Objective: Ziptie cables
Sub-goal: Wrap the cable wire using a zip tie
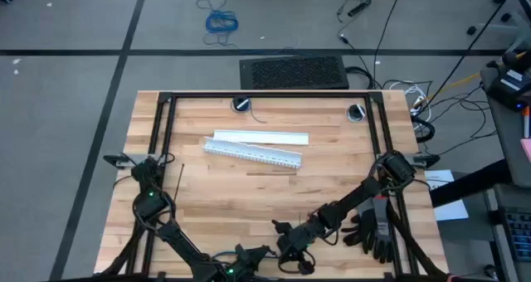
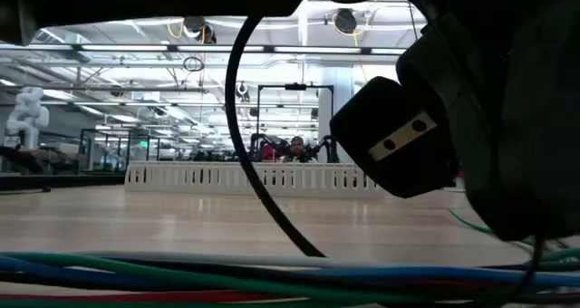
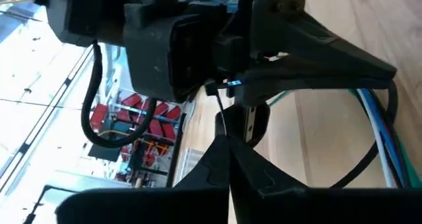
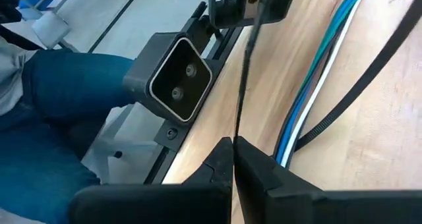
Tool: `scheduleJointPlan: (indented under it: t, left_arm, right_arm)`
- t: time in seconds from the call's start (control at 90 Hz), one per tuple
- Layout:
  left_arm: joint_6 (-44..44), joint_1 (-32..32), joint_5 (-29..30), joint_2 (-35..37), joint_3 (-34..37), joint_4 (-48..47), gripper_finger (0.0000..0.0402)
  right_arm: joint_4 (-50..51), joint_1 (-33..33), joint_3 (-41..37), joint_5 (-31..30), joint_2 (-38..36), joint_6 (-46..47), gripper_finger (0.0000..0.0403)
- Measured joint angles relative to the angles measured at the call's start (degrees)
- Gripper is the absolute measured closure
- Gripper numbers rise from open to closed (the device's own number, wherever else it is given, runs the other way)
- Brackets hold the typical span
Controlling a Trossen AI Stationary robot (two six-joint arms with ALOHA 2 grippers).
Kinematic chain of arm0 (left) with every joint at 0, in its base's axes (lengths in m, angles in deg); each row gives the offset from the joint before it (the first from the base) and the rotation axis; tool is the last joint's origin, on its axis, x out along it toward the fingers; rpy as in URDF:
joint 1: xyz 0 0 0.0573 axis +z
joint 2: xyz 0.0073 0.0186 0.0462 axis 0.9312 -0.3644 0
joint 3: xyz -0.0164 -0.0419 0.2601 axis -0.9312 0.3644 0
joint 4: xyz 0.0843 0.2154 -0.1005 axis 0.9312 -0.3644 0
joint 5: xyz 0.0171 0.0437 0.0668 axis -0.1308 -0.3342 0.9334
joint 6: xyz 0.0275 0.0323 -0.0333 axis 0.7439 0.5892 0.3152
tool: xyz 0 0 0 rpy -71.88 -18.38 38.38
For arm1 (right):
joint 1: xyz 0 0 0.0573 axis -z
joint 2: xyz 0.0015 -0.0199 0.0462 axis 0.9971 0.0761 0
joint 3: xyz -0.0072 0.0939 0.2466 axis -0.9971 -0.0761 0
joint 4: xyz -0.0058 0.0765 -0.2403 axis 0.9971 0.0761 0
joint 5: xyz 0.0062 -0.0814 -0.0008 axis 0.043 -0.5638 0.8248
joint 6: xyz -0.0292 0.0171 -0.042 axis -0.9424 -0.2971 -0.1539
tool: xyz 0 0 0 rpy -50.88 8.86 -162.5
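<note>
The cables (image 4: 315,79), thin blue, pale and green wires, lie along the table's near edge and fill the bottom of the low view (image 2: 272,276). A black ziptie (image 4: 359,92) curves across them. Its thin strip (image 4: 242,85) runs straight between my two grippers, which face each other just above the cables. My right gripper (image 4: 233,145) and my left gripper (image 3: 228,143) are both shut on it. Another ziptie (image 1: 181,179) lies flat on the wood at the left. My left gripper pinches the thin black strip (image 3: 222,122) between its two fingertips; the strip runs on straight to the other gripper close ahead. My right gripper pinches the same strip (image 4: 239,128) between its fingertips, and the strip stretches straight from them to the left fingers (image 4: 227,3).
A white slotted duct (image 1: 253,152) and a white cover strip (image 1: 261,138) lie mid-table. Black gloves (image 1: 373,232) sit at the near right. Black frame bars (image 1: 265,95) border the table. A person in jeans (image 4: 59,99) sits just past the near edge.
</note>
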Motion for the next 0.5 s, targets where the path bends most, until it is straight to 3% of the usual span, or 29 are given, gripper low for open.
scheduleJointPlan:
  t: [0.5]
  left_arm:
    - [2.79, 0.17, -3.02, 0.00, 0.00, -3.03, 0.0402]
  right_arm:
    - [1.84, 0.50, 0.02, 1.49, -2.33, 1.13, 0.0403]
